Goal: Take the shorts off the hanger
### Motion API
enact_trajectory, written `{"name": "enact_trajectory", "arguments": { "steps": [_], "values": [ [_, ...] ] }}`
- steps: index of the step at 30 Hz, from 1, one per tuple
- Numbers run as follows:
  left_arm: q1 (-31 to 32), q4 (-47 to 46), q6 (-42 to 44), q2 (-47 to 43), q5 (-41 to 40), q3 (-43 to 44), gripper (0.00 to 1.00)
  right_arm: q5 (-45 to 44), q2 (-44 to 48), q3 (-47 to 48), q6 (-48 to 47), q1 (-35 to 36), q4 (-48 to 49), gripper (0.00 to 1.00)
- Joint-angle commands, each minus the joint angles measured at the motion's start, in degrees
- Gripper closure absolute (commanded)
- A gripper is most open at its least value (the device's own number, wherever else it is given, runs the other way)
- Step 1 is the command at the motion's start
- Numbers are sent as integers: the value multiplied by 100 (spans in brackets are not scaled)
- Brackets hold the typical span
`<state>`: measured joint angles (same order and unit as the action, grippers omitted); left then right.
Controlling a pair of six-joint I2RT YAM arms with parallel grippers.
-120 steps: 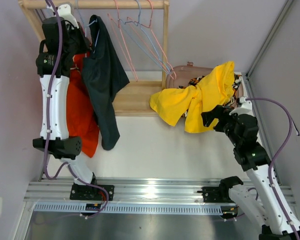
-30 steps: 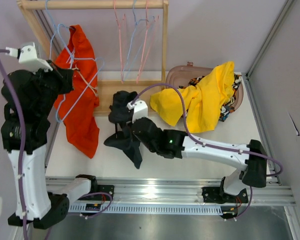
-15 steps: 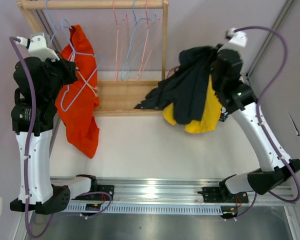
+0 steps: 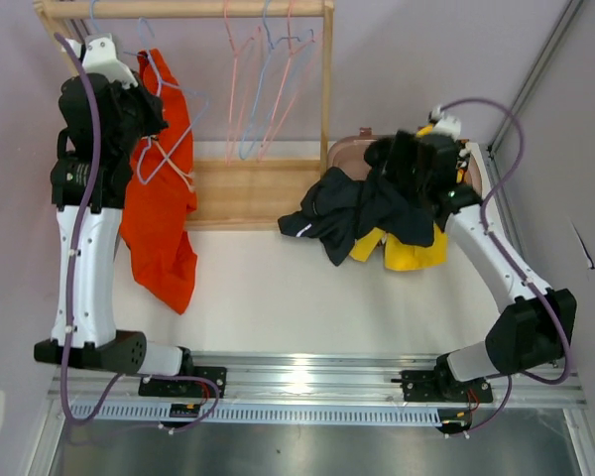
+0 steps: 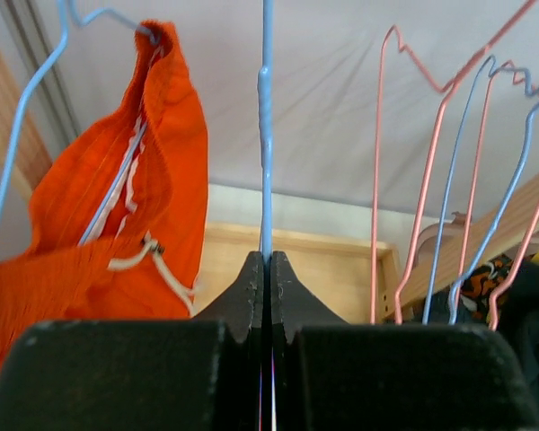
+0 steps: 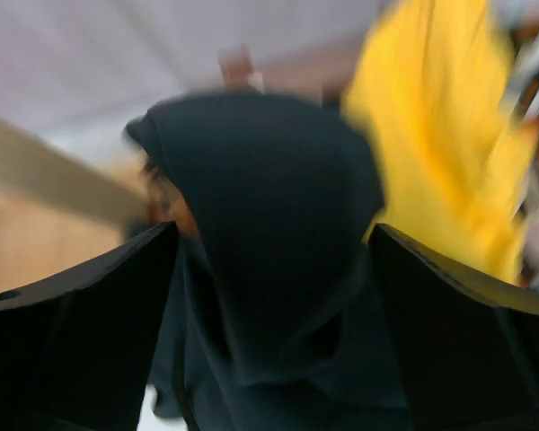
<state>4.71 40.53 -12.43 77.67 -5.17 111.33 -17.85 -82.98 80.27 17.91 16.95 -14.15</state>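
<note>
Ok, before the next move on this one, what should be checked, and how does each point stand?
1. Left gripper shut on the blue hanger: ok, the wire is pinched between its fingers.
2. Orange shorts off their hanger: not ok, they hang from a blue wire.
3. Right gripper open: ok, the jaws stand wide.
4. Black shorts free of the right gripper: cannot tell, cloth lies between the open jaws.
5. Black shorts fully in the basket: not ok, they drape over its rim toward the table.
</note>
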Motion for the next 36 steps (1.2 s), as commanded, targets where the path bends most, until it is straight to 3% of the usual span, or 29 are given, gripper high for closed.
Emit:
{"name": "enact_trajectory", "arguments": {
  "steps": [1,4,10,17,22,28,30,31,33,34,36],
  "values": [
    [-5,-476,56,344,340,862,100,431,598,-1376,485,211,579,1],
    [4,-485,3,661,473,1303,100,431,958,-2485,801,440,940,1],
    [74,-827,-111,995,903,1269,100,457,1038,-3429,1109,800,1274,1],
    [311,-1144,-181,1320,886,1356,100,449,854,-3527,1109,1038,1345,0],
    [478,-723,-103,2006,790,2146,100,449,862,-3571,1109,1074,1345,1],
    [531,-477,160,1665,544,2086,99,458,933,-3667,995,1091,1293,1],
    [522,-318,371,1322,193,1858,90,405,1003,-3729,986,1100,1292,1],
    [505,-327,407,1191,-8,1744,74,396,1020,-3790,1012,1091,1292,1],
    [347,-476,425,779,-98,1201,53,422,1029,-3826,1083,1091,1301,0],
    [268,-502,382,672,-116,972,30,431,1029,-3852,1109,1117,1318,0],
    [-4,-503,303,443,-212,777,15,431,1029,-3896,1153,1187,1345,1]
  ]
}}
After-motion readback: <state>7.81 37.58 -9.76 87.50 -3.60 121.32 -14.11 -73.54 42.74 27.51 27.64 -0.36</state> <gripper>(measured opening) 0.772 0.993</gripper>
